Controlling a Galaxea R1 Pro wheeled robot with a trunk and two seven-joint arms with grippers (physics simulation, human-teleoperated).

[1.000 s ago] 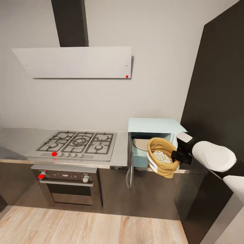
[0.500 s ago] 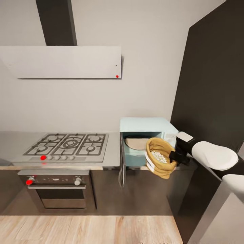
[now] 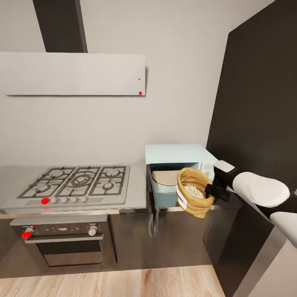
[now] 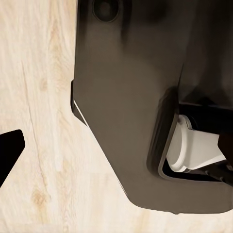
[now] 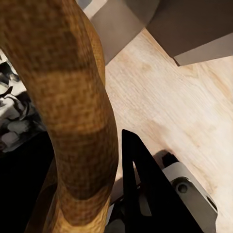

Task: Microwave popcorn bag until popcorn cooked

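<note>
Popcorn bag [image 3: 194, 198], tan with a thick rolled rim and a white label, hangs tilted in front of the microwave [image 3: 178, 173], just outside its open cavity and over the front edge of the countertop [image 3: 136, 194], its mouth showing whitish popcorn [image 3: 194, 191]. The right gripper [image 3: 214, 190] is closed on the bag's rim on the side away from the microwave door; in the right wrist view one dark finger [image 5: 141, 179] lies against the rolled rim [image 5: 73, 97], with wood floor [image 5: 184, 107] beyond. The microwave's door [image 3: 152, 202] stands swung open, seen edge-on beside the bag, and a pale round plate [image 3: 165, 177] sits inside the cavity. To the far side of that door lies the gas hob [image 3: 76, 183], with an oven [image 3: 62, 239] beneath and a slanted white hood [image 3: 74, 74] on the wall above. A tall dark cabinet [image 3: 255, 103] rises behind the microwave on the bag's other side. The left wrist view looks down on the robot's dark base [image 4: 131, 121] and floor; the left gripper, of which two dark tips show wide apart, is open.
</note>
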